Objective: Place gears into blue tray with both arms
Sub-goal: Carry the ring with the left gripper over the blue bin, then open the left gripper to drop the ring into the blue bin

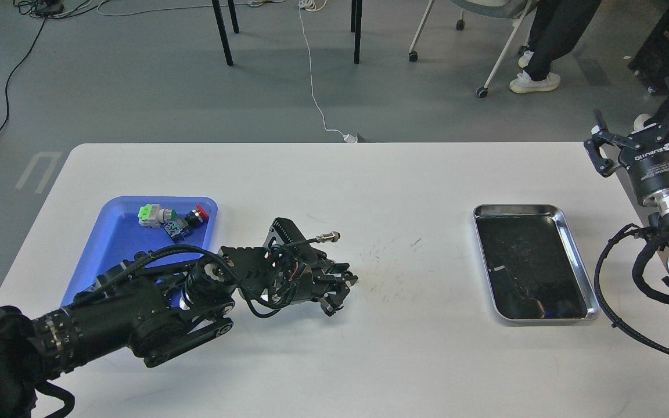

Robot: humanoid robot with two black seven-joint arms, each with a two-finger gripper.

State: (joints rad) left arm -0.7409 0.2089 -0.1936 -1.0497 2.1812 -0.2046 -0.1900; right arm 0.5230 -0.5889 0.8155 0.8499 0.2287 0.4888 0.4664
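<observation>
The blue tray (115,239) lies at the left of the white table, its near end hidden under my left arm. That arm reaches from the lower left past the tray. Its gripper (339,291) hangs low over the table just right of the tray, fingers drawn together. It is too dark to tell whether anything sits between them. I can make out no gears on the table or in either tray. At the table's far right edge my right gripper (639,130) is raised with its fingers spread open and nothing in them.
Push-button switches with a green cap (148,213) and a red cap (198,213) lie at the far end of the blue tray. A shiny steel tray (477,213) with a dark inside sits at the right. Chair legs, cables and a person's feet are beyond the table.
</observation>
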